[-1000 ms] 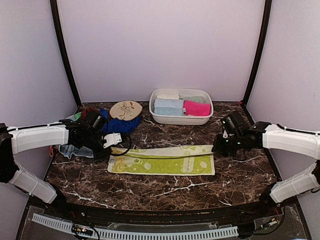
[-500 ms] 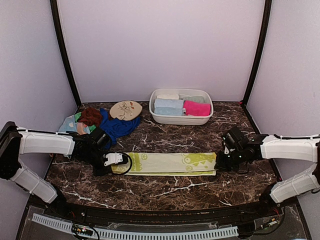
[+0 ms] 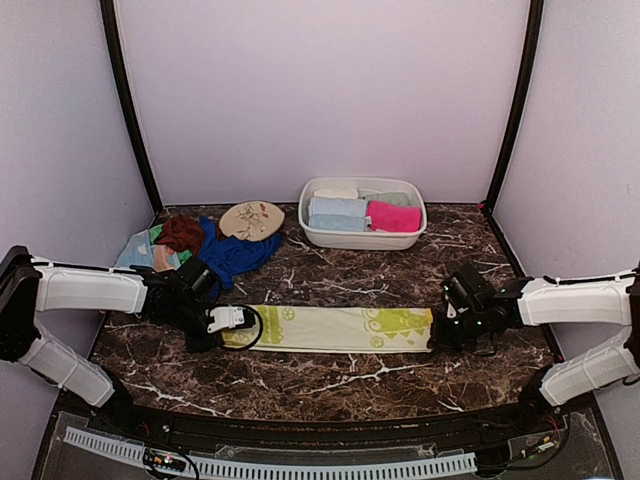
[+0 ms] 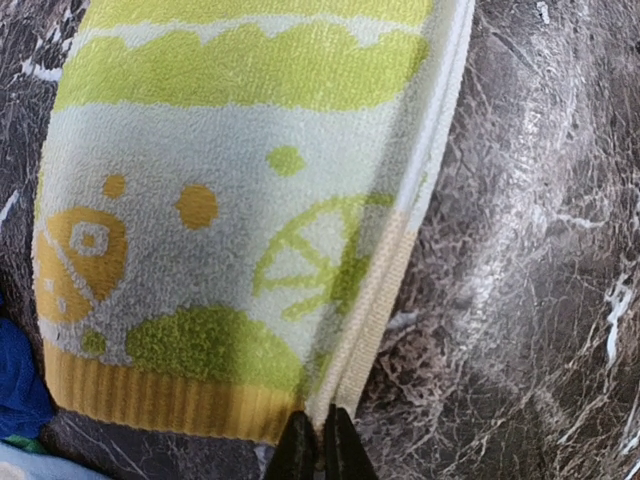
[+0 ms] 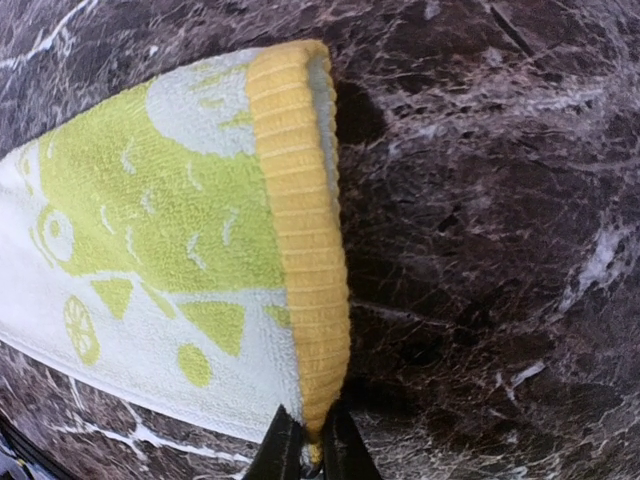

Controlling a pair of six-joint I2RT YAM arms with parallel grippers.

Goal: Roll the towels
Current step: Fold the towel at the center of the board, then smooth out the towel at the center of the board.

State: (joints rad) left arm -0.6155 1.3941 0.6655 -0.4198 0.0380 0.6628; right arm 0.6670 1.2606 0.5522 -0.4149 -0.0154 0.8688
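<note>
A yellow-green towel (image 3: pixel 335 328) with pale patches lies folded into a long narrow strip across the marble table (image 3: pixel 330 380). My left gripper (image 3: pixel 228 320) is shut on its left end, pinching the folded cream edges (image 4: pixel 385 300) at the corner. My right gripper (image 3: pixel 436 338) is shut on its right end, pinching the yellow ribbed hem (image 5: pixel 300 250). A heap of loose towels, royal blue (image 3: pixel 235 252), brown (image 3: pixel 181 232) and mint, lies at the back left. Rolled pale blue (image 3: pixel 337 213) and hot pink (image 3: pixel 393 215) towels sit in the white basin (image 3: pixel 360 240).
An oval beige floral disc (image 3: pixel 251 220) leans by the towel heap. The basin stands at the back centre. Purple walls with black posts close in the table on three sides.
The towel went from a wider sheet to a narrow strip folded lengthwise. Both grippers came down with its ends and now hold them low at the table.
</note>
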